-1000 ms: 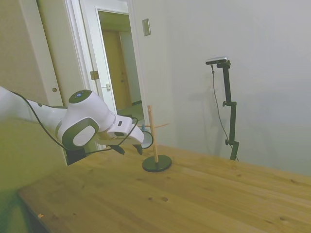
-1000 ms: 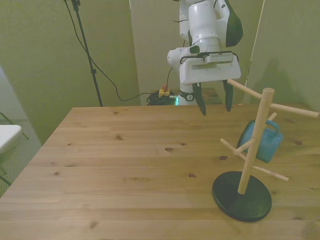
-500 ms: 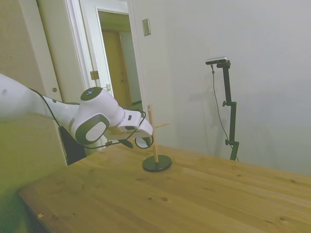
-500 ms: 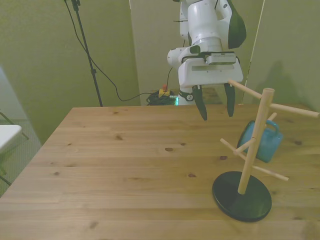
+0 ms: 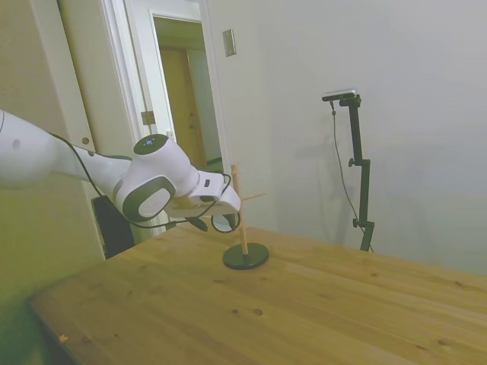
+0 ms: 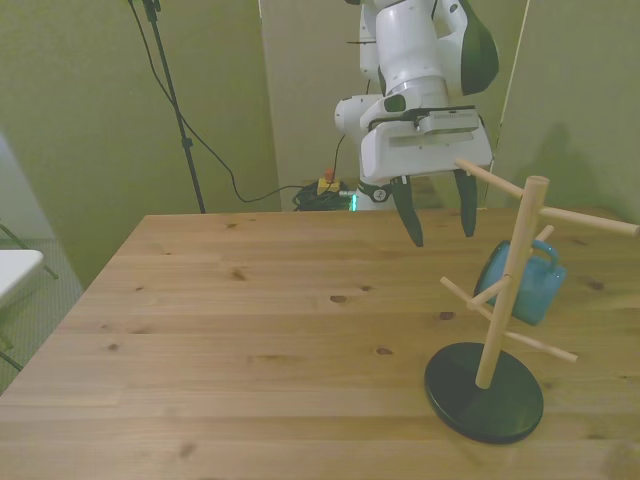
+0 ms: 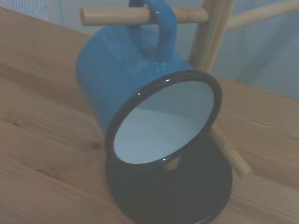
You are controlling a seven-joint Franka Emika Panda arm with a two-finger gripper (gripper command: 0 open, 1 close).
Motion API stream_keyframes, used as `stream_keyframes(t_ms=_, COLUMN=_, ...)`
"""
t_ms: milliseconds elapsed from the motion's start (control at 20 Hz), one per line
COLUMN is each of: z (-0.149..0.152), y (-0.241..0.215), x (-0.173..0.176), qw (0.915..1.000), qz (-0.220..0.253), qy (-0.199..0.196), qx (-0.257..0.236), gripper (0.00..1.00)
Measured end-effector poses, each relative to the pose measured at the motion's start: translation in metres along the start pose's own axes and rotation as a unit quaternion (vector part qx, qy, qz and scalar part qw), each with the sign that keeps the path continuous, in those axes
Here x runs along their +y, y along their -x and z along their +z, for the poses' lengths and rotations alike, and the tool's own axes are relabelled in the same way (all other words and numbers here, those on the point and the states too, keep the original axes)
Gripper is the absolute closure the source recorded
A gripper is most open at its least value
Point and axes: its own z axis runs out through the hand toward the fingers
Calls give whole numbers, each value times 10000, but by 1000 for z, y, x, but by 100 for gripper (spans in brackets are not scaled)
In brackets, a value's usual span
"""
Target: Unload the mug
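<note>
While the peg stand point(image 6: 485, 330) rises nearest the front camera on its black round base point(image 6: 484, 391), the mug point(image 6: 521, 281) hangs just behind the stand's post, its loop handle threaded over one of the lower pegs and its body tilted, clear of the table point(image 6: 250, 340). In the wrist view the mug point(image 7: 140, 98) fills the middle of the frame: the handle wraps the horizontal peg point(image 7: 140, 15), and the dark-rimmed mouth faces the wrist, whitish inside showing, with the base of the stand beneath it. So the mug's long axis runs roughly from the gripper's side toward the post, mouth end nearer the arm.

Farther back, the gripper point(image 6: 439, 210) hangs higher than the mug and beyond it, on the far side of the stand, shifted toward the front view's left of the post. Its two dark fingers stand apart with nothing between them. One upper peg of the stand reaches out beside the hand's body.

My judgement: the coming move turns on descending toward the mug's open rim while staying clear of that upper peg, then drawing the handle off along its own peg.
</note>
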Motion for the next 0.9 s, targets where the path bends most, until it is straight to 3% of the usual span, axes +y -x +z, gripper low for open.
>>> stream_keyframes(t_ms=600, z=31, y=-7, x=-3, qw=9963, qz=-376, qy=-766, qx=-44, gripper=0)
stream_keyframes(t_ms=900, z=54, y=-7, x=-3, qw=9890, qz=-735, qy=-1257, qx=-240, gripper=0)
